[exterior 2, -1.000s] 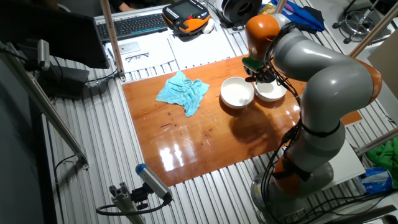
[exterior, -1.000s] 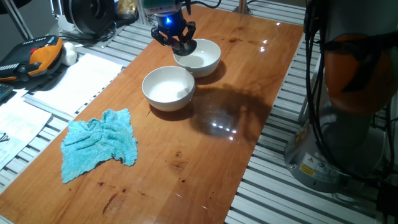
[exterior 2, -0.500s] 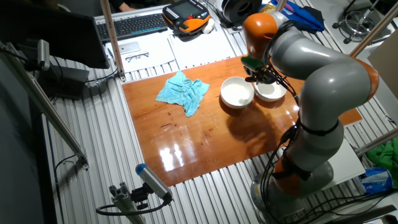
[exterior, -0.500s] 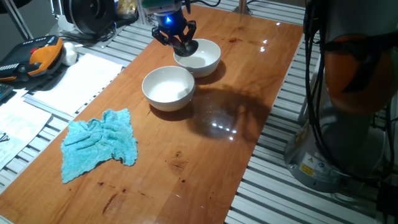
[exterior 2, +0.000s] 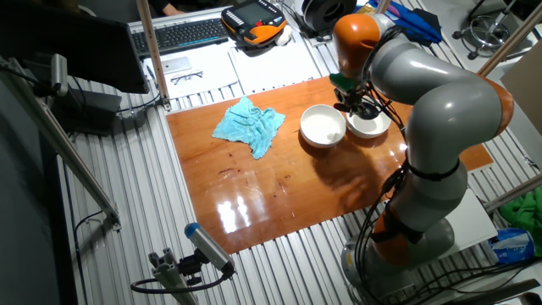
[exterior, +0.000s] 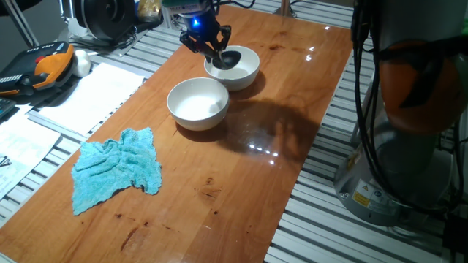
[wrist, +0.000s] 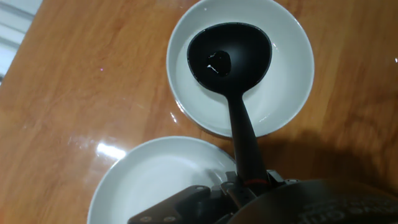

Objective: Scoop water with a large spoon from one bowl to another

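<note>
I see my gripper (wrist: 249,183) clamped on the handle of the black plastic ladle (wrist: 229,59), its scoop sitting over the far white bowl (wrist: 292,87) at 12 o'clock with a little water (wrist: 217,62), so carrying it to the near white bowl (wrist: 149,180) is left, I think.

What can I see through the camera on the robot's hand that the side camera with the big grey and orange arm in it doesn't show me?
Only the hand view shows the black large spoon from above, its round scoop holding a small glint of liquid over the farther white bowl, and the handle running back to the hand.

Only the fixed view shows the whole robot arm, the crumpled blue cloth and the keyboard behind the table.

Both show the two white bowls side by side, including the nearer bowl, on the wood.
</note>
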{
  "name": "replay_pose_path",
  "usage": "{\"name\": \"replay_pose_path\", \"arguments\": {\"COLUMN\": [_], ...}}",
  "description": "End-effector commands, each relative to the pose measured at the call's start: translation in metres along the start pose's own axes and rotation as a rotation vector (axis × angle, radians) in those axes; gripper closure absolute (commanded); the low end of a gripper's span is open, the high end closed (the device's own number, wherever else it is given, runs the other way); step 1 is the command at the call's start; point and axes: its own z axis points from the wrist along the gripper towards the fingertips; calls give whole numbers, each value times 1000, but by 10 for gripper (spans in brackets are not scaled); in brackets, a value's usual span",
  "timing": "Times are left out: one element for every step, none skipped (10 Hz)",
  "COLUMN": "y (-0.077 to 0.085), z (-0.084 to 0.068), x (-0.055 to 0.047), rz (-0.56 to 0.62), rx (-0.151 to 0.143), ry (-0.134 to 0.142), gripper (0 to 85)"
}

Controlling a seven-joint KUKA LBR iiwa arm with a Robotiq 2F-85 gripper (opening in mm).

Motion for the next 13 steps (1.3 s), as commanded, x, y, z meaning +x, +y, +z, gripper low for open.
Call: {"name": "replay_pose_path", "arguments": {"y": [2,5,12,14,15,16,16,17,17,16,16,17,19], "z": [4,9,16,21,22,23,23,24,24,25,27,28,30], "x": [-1,-3,-6,-7,-8,-9,-9,-9,-9,-9,-10,-10,-10], "rz": [14,20,50,62,63,63,48,24,-2,-15,-18,-14,12], "rx": [-6,-13,-23,-34,-36,-36,-36,-33,-30,-30,-29,-32,-36], "ry": [-7,-11,-4,-1,0,0,-5,-13,-17,-17,-17,-18,-14], "gripper": [850,850,850,850,850,850,850,850,850,850,850,850,850]}}
